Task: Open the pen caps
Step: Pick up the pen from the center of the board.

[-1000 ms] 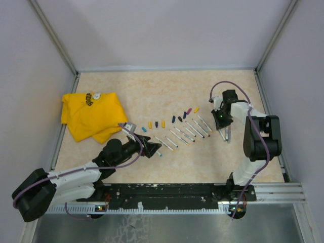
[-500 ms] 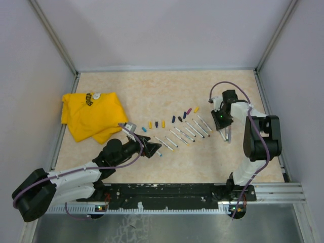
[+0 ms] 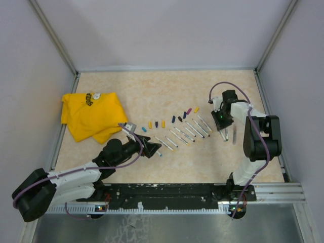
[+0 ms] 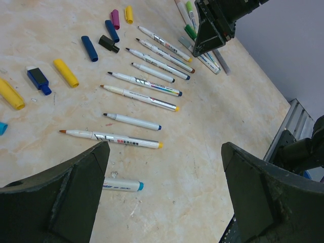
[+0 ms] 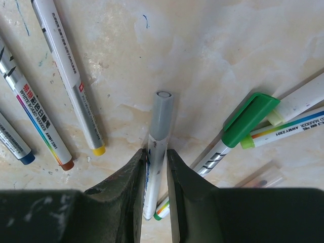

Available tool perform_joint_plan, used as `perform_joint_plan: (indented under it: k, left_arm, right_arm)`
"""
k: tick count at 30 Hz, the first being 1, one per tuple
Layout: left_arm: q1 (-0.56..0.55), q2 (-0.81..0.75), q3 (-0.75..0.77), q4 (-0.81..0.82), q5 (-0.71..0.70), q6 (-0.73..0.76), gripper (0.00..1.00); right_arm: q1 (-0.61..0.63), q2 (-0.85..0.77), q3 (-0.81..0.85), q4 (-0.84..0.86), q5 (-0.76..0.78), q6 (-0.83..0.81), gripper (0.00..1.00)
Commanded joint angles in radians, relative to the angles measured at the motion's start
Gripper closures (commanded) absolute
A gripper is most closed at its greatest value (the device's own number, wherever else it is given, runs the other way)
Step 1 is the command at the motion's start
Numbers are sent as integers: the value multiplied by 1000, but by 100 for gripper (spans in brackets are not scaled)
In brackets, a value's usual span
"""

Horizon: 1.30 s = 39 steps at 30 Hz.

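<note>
**Grey cap on, right claw on the barrel: pull straight, not sideways**

The grey cap (image 5: 163, 115) sits on its pen (image 5: 155, 182), at the right end of the row on the table (image 5: 212, 61). It points up toward the wrist camera. My right claw (image 5: 156, 154) is clamped on the barrel of this pen, just behind the cap. The pen is still down at the table. A green-capped pen (image 5: 250, 119) lies just beside it on the right, and open pens (image 5: 76, 96) lie on the left.

I judge the good way is to keep this grip firm and not let it slide toward the cap. I would raise the pen a little, free of its neighbours. Then I would bring the other claw onto the cap only and pull along the line of the pen, without bending.

My left claw (image 4: 164, 167) is well apart, at the near left end of the row, with its jaws wide apart and holding nothing. To reach the cap it must pass over the open pens and the loose caps (image 4: 89, 48) on their far side. So I would travel high and come down only at the end.
</note>
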<state>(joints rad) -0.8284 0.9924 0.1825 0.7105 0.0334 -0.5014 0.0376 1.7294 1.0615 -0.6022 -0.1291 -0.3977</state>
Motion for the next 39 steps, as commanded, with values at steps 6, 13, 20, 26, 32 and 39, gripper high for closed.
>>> perform_joint_plan:
  k: [6, 13, 20, 26, 32, 39]
  left_arm:
    - [5, -13, 22, 17, 3, -6, 4]
    - [5, -15, 20, 18, 4, -11, 4]
    - [5, -16, 17, 20, 5, -14, 4]
    - [5, -17, 16, 20, 3, -13, 4]
    - [5, -27, 12, 19, 5, -13, 4]
    - [5, -30, 5, 45, 23, -27, 4]
  right_arm:
    - [10, 29, 8, -59, 48, -12, 74]
    - [15, 24, 9, -56, 49, -12, 76]
    - [15, 16, 11, -57, 25, -12, 88]
    - [15, 2, 13, -53, 9, -11, 96]
    - [13, -31, 10, -32, -1, -1, 100]
    - [4, -95, 2, 3, -24, 15, 100]
